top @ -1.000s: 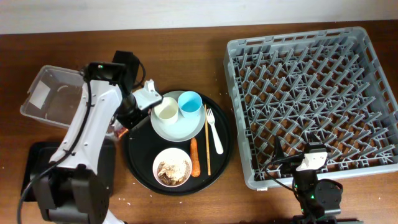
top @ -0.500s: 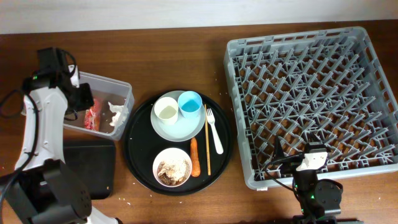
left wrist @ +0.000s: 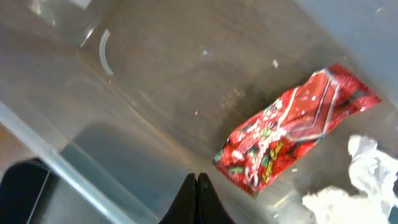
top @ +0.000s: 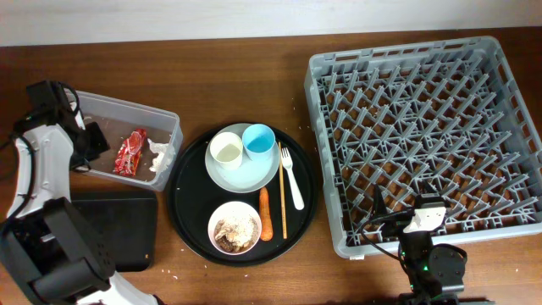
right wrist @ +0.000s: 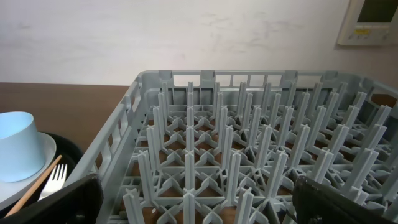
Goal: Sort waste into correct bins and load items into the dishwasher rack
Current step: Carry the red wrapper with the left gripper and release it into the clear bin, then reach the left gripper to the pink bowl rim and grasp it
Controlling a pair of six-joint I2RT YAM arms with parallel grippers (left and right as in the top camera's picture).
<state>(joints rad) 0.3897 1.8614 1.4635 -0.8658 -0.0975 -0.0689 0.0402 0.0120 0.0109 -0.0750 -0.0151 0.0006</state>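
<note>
My left gripper (top: 90,141) is shut and empty, low over the left part of the clear tub (top: 127,103). Its fingertips (left wrist: 198,182) press together. The red wrapper (left wrist: 292,127) lies loose on the tub floor beside crumpled white tissue (left wrist: 357,183). On the round black tray (top: 188,222) a plate (top: 246,176) carries a cream cup (top: 226,151) and a blue cup (top: 258,139). Beside it lie a fork (top: 290,176), a chopstick (top: 282,203), a carrot (top: 265,213) and a bowl (top: 235,227) of rice scraps. My right gripper (right wrist: 199,205) stands open and empty at the grey rack (right wrist: 249,143).
A shallow black rectangular tray (top: 118,229) lies in front of the tub, at the table's left front. The rack (top: 423,135) fills the right half of the table. A pale wall runs behind the table.
My left arm swung from the round tray's left edge back over the tub, let the red wrapper drop inside, and shut again. The right arm has not moved.
</note>
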